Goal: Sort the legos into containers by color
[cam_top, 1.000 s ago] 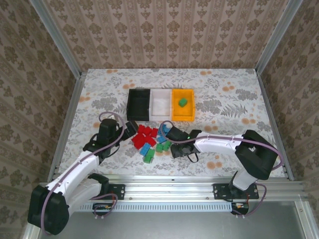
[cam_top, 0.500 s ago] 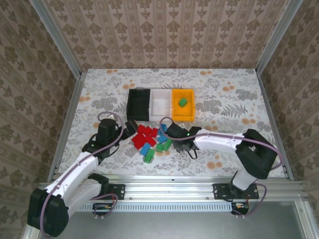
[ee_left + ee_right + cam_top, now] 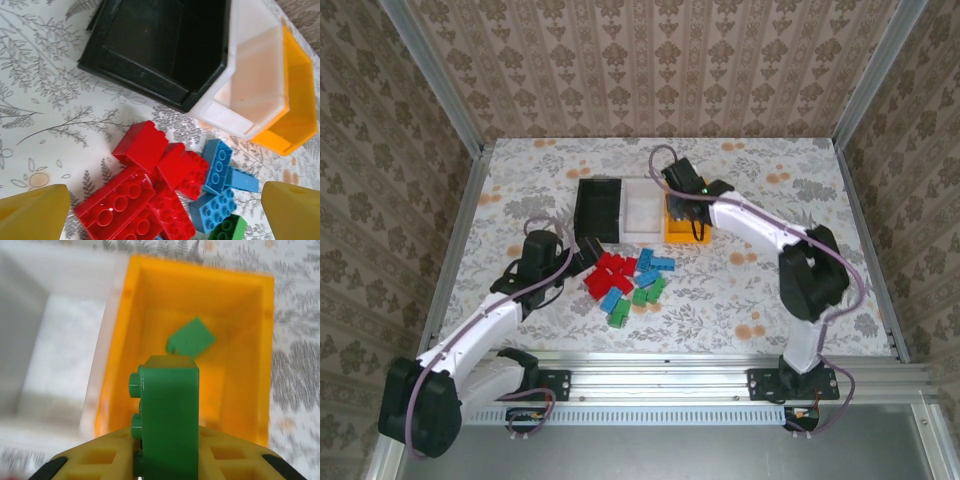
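Note:
My right gripper [image 3: 682, 198] hovers over the orange-yellow bin [image 3: 672, 233], shut on a green lego [image 3: 170, 410] held on edge between its yellow fingers [image 3: 95, 460]. Another green lego [image 3: 191, 337] lies inside that orange-yellow bin [image 3: 240, 390]. The white bin [image 3: 642, 210] and black bin [image 3: 598, 208] stand to its left. A pile of red legos [image 3: 610, 272], blue legos [image 3: 655, 266] and green legos [image 3: 645, 294] lies in front of the bins. My left gripper [image 3: 586, 252] is open at the pile's left edge, its fingertips [image 3: 32, 212] straddling red legos [image 3: 130, 200].
The bins stand side by side in a touching row at mid-table. Aluminium rails and patterned walls close in the table on the left, right and back. Floral tabletop [image 3: 780, 270] stretches to the right of the pile.
My right gripper has risen from the pile's right side and swung back over the orange-yellow bin with a green lego. My left gripper has edged slightly toward the pile.

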{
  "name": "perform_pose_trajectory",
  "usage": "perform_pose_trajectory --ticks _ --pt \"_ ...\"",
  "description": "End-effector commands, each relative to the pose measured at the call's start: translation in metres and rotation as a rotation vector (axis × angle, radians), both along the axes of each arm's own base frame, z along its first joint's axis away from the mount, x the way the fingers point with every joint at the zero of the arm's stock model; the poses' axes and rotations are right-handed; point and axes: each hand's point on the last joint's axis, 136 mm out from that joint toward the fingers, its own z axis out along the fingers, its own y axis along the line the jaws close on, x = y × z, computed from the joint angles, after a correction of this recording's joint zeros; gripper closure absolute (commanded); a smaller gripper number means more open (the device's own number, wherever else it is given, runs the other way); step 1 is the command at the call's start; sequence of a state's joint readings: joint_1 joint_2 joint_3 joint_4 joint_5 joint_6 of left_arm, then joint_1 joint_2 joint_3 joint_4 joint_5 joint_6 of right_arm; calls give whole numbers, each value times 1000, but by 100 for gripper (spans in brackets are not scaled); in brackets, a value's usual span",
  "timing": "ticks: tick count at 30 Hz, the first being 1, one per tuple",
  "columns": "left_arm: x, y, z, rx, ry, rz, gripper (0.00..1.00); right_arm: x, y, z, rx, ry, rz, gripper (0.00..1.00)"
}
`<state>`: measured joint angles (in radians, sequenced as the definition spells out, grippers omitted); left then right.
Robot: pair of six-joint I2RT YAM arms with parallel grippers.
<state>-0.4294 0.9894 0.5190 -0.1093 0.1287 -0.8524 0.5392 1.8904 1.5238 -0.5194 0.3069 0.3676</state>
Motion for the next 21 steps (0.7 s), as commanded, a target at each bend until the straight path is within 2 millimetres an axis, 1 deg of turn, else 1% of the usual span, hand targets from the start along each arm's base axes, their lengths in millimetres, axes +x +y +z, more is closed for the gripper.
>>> perform_pose_trajectory --ticks 1,3,5,8,11,14,16,17,19,21 --pt "-3 -7 13 -17 -1 -33 0 12 -9 -28 -47 99 22 71" --pt "-5 -5 13 -13 -5 -26 0 20 -8 -37 -34 129 22 70" --pt "-6 -2 12 -12 -12 -16 0 22 -7 -42 -35 140 29 68" --pt "-8 0 13 -16 -20 -8 0 25 -10 -42 -41 142 26 61" --pt "-8 0 15 -21 -24 -9 0 24 -13 -35 -41 134 22 52" --pt "-8 -1 17 -22 -28 -11 0 20 -15 -14 -32 101 26 51" --pt "-8 -1 19 -20 -34 -12 0 9 -11 1 -9 75 33 51" --pt "-7 0 19 -16 -38 -12 0 -2 -5 9 6 61 48 52" --pt "-7 2 20 -2 -46 -5 0 -30 7 15 11 45 71 52" --pt "-7 7 19 21 -53 8 0 -67 16 10 -3 42 84 52"
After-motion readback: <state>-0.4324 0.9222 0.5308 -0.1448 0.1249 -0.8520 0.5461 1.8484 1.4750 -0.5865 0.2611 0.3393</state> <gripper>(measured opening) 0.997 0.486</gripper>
